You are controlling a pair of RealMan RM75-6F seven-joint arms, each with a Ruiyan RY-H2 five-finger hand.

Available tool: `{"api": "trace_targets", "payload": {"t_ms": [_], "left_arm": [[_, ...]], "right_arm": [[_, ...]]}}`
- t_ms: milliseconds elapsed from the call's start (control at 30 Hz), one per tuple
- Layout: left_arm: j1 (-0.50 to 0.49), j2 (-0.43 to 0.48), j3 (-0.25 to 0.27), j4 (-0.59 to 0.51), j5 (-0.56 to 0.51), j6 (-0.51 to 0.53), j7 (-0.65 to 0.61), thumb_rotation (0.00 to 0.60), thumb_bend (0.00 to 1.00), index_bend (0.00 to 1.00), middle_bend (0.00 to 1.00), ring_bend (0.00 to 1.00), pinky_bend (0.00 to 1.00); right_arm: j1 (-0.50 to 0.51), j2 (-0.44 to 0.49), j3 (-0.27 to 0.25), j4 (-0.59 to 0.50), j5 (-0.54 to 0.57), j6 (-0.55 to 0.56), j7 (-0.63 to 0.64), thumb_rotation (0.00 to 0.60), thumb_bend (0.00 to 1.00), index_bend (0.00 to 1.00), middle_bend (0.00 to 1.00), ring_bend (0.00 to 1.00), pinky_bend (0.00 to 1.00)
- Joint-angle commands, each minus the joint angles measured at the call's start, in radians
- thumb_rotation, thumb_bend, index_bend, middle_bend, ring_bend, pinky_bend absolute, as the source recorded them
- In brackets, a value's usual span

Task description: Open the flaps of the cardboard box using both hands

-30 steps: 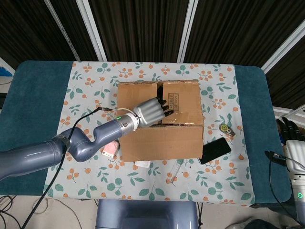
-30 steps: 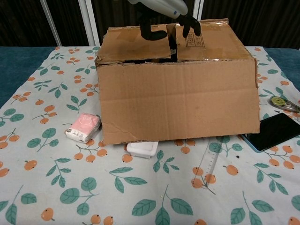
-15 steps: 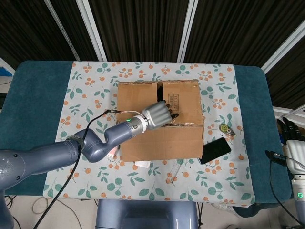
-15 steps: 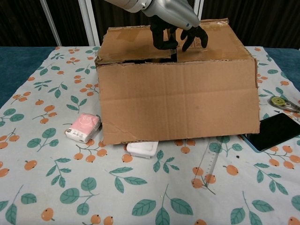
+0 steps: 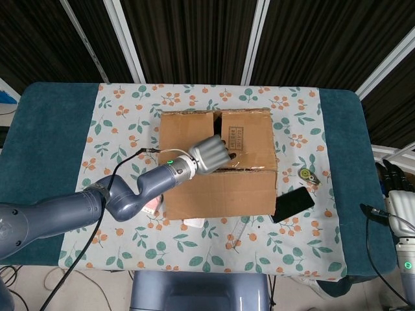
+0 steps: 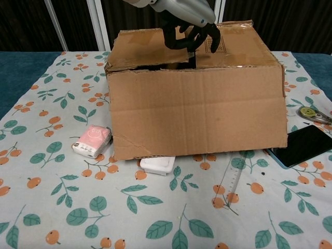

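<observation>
Head view: cardboard box [image 5: 218, 165] mid tabletop [image 5: 52, 136], top flaps down, dark seam between them. Left robot hand [image 5: 211, 155] above seam, fingers curled downward at flap edges; actual grip on anything cannot tell. Right robot hand [image 5: 397, 194] off right edge, idle, holds nothing, fingers appear loosely apart.

Chest view: left robot hand [image 6: 188, 21] fingertips at seam. Corrugated board likely light, stiff, hinging at crease; box may slide. Best hold: free flap edge beside seam.
</observation>
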Motion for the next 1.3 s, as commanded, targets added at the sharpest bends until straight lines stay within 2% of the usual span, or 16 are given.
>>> {"api": "trace_targets", "payload": {"t_ms": [33,333,600,1000,1300], "left_arm": [[-0.003,0.025,0.01,-0.017,0.005,0.005,-0.003,0.6,0.7,0.2,0.42,0.31,0.36],[-0.001,0.068,0.03,-0.055,0.012,0.029,-0.008,0.6,0.7,0.22,0.44,0.33,0.37],[0.0,0.158,0.027,-0.118,0.017,0.055,-0.01,0.6,0.7,0.23,0.45,0.33,0.37],[0.035,0.34,0.042,-0.239,0.065,0.089,-0.004,0.6,0.7,0.23,0.45,0.34,0.37],[0.107,0.497,0.043,-0.328,0.14,0.117,-0.027,0.6,0.7,0.24,0.45,0.34,0.37]], "right_arm": [[-0.001,-0.001,0.001,0.0,-0.004,-0.002,-0.001,0.6,0.29,0.0,0.0,0.0,0.21],[-0.006,-0.002,0.006,-0.003,-0.013,0.0,-0.004,0.6,0.3,0.0,0.0,0.0,0.21],[-0.008,-0.004,0.008,-0.002,-0.021,-0.003,-0.005,0.6,0.3,0.0,0.0,0.0,0.21],[-0.011,-0.006,0.01,-0.007,-0.031,-0.003,-0.009,0.6,0.31,0.0,0.0,0.0,0.21],[-0.013,-0.006,0.011,-0.01,-0.038,-0.002,-0.013,0.6,0.31,0.0,0.0,0.0,0.21]]}}
